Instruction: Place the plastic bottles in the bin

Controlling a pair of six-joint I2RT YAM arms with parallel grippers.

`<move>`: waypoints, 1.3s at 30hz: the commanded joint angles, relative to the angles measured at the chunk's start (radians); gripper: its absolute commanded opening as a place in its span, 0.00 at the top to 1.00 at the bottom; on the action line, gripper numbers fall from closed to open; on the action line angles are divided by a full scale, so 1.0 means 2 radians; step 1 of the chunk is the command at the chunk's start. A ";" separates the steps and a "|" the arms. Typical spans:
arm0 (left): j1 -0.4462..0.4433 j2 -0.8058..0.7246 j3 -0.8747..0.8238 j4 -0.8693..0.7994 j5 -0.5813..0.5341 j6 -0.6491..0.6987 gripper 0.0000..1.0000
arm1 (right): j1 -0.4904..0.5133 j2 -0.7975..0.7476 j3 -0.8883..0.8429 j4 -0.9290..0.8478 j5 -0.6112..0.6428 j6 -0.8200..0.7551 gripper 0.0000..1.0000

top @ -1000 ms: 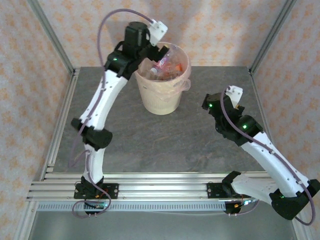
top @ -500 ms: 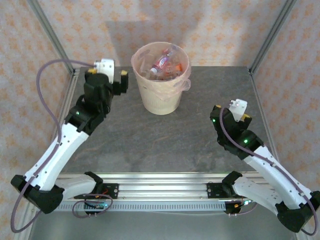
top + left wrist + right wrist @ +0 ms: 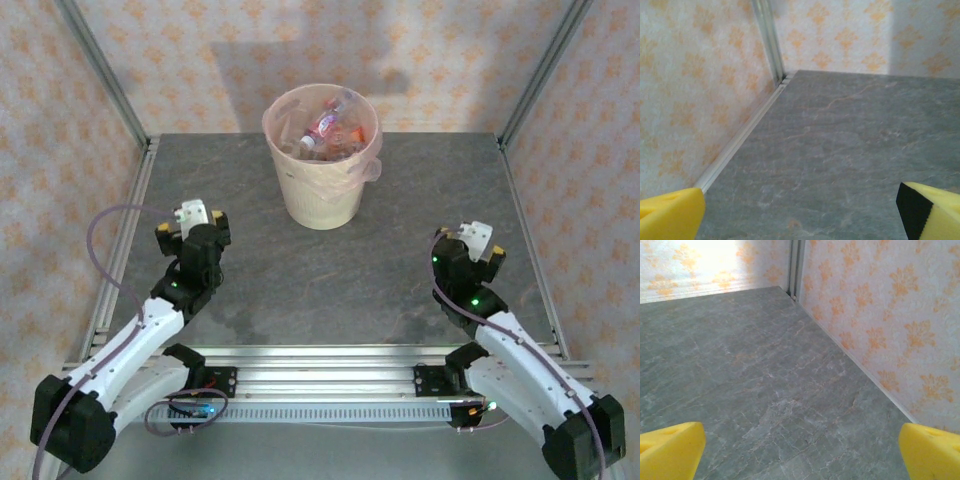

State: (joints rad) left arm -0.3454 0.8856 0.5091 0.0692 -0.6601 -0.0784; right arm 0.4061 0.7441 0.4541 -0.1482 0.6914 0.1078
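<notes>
Several bottles [image 3: 328, 128] lie heaped in the bin [image 3: 320, 200] at the far side of the table [image 3: 320, 285], left gripper [image 3: 192, 226] and right gripper [image 3: 472, 246] both spread empty, so only a knocked bin could spill them.

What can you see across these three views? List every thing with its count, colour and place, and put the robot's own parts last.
bin: one, cream-beige, far middle of the table.
bag: one, translucent pinkish, lining the bin and folded over its rim.
plastic bottles: several, exact count hidden; clear with red and orange, piled inside the bin.
table: one, grey stone pattern, under everything.
walls: cream with orange motifs, around the table.
frame posts: two, silver, at the far corners.
left arm: one, white and black, near left; jaws open, yellow pads.
right arm: one, white and black, near right; jaws open, yellow pads.
</notes>
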 commanded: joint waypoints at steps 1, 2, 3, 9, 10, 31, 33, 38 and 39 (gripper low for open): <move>0.023 0.000 -0.048 0.109 -0.002 0.002 0.00 | -0.034 0.005 -0.026 0.088 -0.056 -0.008 0.01; 0.033 0.004 -0.060 0.123 0.006 0.004 0.00 | -0.043 0.010 -0.030 0.097 -0.065 -0.006 0.01; 0.044 0.011 -0.071 0.138 0.014 0.005 0.00 | -0.053 0.018 -0.034 0.106 -0.077 -0.002 0.01; 0.103 0.062 -0.110 0.231 0.074 0.006 0.00 | -0.086 0.058 -0.062 0.204 -0.118 -0.009 0.01; 0.110 0.073 -0.114 0.246 0.078 0.007 0.00 | -0.093 0.062 -0.066 0.221 -0.127 -0.011 0.01; 0.140 0.268 -0.075 0.364 0.184 0.012 0.00 | -0.150 0.217 -0.099 0.455 -0.230 -0.064 0.01; 0.140 0.314 -0.070 0.410 0.185 0.023 0.00 | -0.150 0.232 -0.096 0.462 -0.236 -0.068 0.01; 0.138 0.306 -0.054 0.359 0.187 0.020 0.00 | -0.154 0.257 -0.090 0.480 -0.249 -0.076 0.01; 0.137 0.306 -0.055 0.366 0.188 0.022 0.00 | -0.155 0.264 -0.090 0.486 -0.250 -0.077 0.01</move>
State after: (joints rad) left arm -0.0757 1.5036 0.3775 0.7753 -0.2905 -0.0521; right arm 0.1070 1.2472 0.2665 0.7490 0.2192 -0.0257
